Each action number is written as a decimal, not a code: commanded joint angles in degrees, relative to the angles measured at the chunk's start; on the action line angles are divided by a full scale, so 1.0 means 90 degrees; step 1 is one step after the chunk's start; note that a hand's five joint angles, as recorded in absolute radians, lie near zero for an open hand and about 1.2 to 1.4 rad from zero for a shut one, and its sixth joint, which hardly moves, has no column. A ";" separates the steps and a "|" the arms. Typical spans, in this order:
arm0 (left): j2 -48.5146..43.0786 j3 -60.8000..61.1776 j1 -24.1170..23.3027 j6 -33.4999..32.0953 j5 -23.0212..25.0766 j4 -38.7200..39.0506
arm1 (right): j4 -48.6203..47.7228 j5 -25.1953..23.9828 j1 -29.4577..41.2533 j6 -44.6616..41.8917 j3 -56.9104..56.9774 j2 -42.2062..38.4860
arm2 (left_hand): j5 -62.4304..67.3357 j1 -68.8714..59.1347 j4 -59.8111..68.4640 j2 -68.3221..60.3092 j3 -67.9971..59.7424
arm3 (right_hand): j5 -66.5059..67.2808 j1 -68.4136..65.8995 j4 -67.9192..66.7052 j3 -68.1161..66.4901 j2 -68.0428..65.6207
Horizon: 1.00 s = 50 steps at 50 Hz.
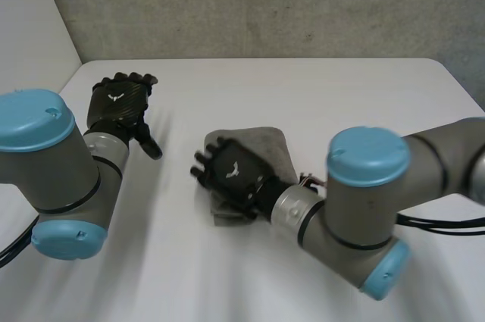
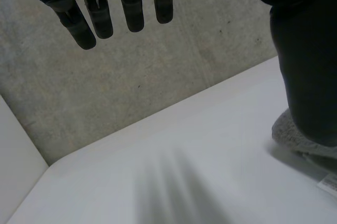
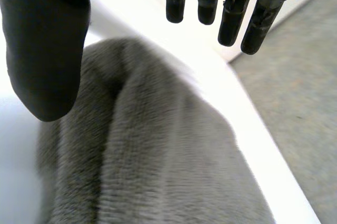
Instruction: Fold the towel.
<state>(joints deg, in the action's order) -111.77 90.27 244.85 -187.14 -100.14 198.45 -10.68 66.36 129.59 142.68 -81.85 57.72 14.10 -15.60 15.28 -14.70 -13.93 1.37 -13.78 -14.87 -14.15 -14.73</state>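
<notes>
From my station, the towel [image 1: 267, 146] sits as a small grey bundle near the middle of the table [image 1: 318, 87], doubled up into a compact, rather lumpy stack. The right hand [image 1: 231, 172] is over the bundle's left part, palm down. In its wrist view the fingers [image 3: 231, 21] are straight and the thumb stands apart. The towel lies under the palm with nothing pinched, so I read this hand as open. I cannot quite tell whether the palm rests on the pile or hovers just above it. The left hand [image 1: 117, 104] is well apart, toward the far-left corner of the table, its fingers straight and holding nothing.

Here is what worries me. The layers look rolled rather than flat, so pressing down off-centre could skew the stack or send it sliding across the smooth top. If the right hand lifts with pile caught on a fingertip, the upper layer may peel open. With the left hand so far off, nothing braces the bundle.
</notes>
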 commanded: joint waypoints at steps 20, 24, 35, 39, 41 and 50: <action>-0.1732 -0.0626 -0.1200 0.0237 0.0502 0.0206 | 0.0201 0.1035 -0.1225 0.3327 -0.0027 -0.0065 | -0.1394 0.0448 -0.0413 0.0349 0.0264 | -0.0153 0.0420 0.0541 0.0461 0.0525; -0.1985 -0.0607 -0.1220 0.0247 0.0502 0.0157 | 0.0561 0.1054 -0.1177 0.3093 0.0159 -0.0776 | -0.1375 0.0430 -0.0394 0.0331 0.0245 | -0.0153 0.0420 0.0541 0.0461 0.0525; -0.0777 -0.0568 -0.1161 0.0276 0.0463 -0.0429 | 0.0455 0.1416 -0.1294 0.2975 0.0110 0.0731 | -0.1375 0.0430 -0.0394 0.0331 0.0245 | -0.0153 0.0420 0.0541 0.0461 0.0525; -0.0035 -0.0451 -0.1064 0.0237 0.0385 -0.0468 | 0.0347 0.1707 -0.1459 0.3150 0.0071 0.1806 | -0.1394 0.0448 -0.0413 0.0349 0.0264 | -0.0153 0.0420 0.0541 0.0461 0.0525; 0.0290 -0.0392 -0.0976 0.0227 0.0306 -0.0527 | 0.0347 0.1904 -0.1557 0.3170 0.0061 0.2093 | -0.1412 0.0467 -0.0432 0.0368 0.0283 | -0.0153 0.0420 0.0541 0.0461 0.0525; 0.2084 -0.0216 -0.0400 0.0227 0.0130 -0.1375 | 0.0639 0.3192 -0.1733 0.3170 -0.0182 0.3000 | -0.1487 0.0542 -0.0506 0.0443 0.0357 | -0.0153 0.0420 0.0541 0.0461 0.0525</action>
<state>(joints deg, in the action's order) -102.79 87.36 238.25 -185.11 -98.27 191.30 -7.00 88.21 114.92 171.34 -81.69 80.68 13.52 -15.60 15.28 -14.69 -13.93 0.90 -12.47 -14.87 -14.12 -14.67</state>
